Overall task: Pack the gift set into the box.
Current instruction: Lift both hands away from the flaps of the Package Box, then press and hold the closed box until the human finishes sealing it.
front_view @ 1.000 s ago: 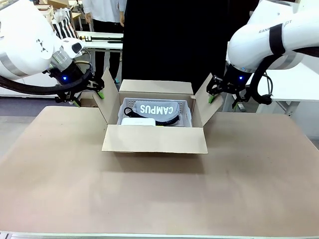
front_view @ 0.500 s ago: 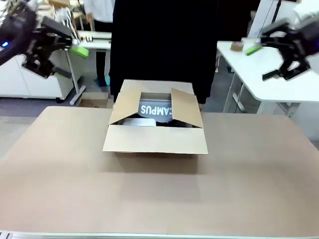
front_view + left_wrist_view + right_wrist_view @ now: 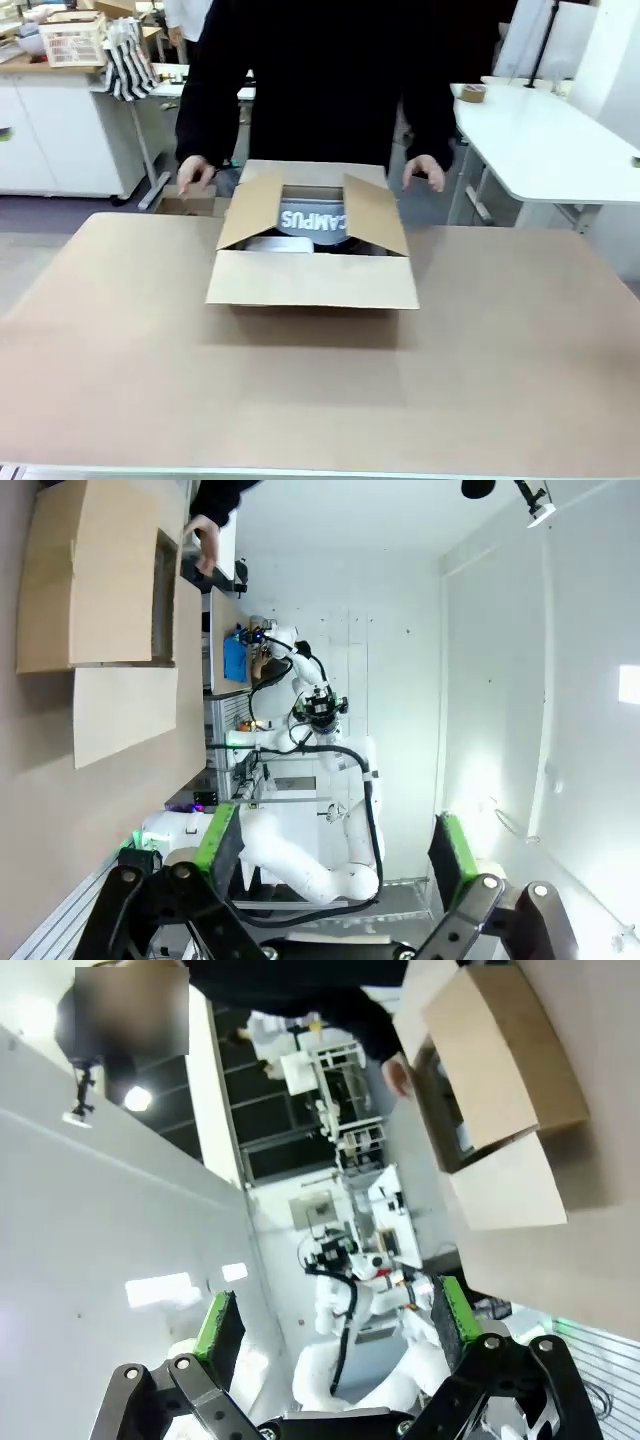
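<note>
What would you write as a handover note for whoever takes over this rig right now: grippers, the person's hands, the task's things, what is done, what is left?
Left gripper: open, empty. Right gripper: open, empty.
Box: on the table, a grey CAMPUS item and a white item inside.
Person: one hand and the other hand by the box's far corners, holding nothing.
Done: contents in, side flaps leaning inward.
Left: fold the flaps flat and close the box.
</note>
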Robot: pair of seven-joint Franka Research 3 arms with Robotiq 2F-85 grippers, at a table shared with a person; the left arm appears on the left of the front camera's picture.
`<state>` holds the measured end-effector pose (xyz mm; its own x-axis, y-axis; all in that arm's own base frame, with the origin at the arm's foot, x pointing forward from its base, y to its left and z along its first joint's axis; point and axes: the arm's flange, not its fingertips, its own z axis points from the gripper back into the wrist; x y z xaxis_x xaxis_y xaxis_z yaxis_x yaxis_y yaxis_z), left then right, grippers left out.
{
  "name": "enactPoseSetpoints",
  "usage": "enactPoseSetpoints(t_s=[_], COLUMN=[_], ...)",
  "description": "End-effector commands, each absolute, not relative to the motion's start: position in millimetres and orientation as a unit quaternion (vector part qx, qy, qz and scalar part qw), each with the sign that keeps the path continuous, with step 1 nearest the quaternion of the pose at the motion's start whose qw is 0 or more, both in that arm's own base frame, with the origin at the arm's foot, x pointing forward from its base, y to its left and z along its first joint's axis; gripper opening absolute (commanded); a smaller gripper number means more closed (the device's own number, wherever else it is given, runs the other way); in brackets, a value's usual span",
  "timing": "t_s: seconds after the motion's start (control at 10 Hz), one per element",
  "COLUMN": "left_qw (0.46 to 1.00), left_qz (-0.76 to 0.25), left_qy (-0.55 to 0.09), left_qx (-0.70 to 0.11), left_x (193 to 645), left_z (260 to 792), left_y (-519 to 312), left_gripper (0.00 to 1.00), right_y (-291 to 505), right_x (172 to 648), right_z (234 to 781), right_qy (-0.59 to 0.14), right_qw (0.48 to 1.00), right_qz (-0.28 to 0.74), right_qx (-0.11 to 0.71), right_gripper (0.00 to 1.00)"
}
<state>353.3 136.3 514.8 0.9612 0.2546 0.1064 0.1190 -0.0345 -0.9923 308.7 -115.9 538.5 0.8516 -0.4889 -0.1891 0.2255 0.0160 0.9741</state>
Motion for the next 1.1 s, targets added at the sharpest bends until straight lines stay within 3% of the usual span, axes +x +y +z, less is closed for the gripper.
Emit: enactPoseSetpoints(t_s=[0.0,1.0], left_qw=[0.727,0.727], left_qz=[0.002,0.002], left_qy=[-0.145,-0.145], left_qx=[-0.671,-0.671], left_x=[335.7,335.7], left_z=[539.4,539.4], left_y=[90.2,90.2], left_gripper=[1.0,1.0], right_y=[-91.2,-91.2], right_x=[304.7,304.7], right_z=[564.4,564.4], right_qy=[-0.1,-0.1], right_qw=[0.741,0.741], right_qz=[-0.201,-0.201], right_qx=[0.632,0.632], right_gripper=[1.0,1.0])
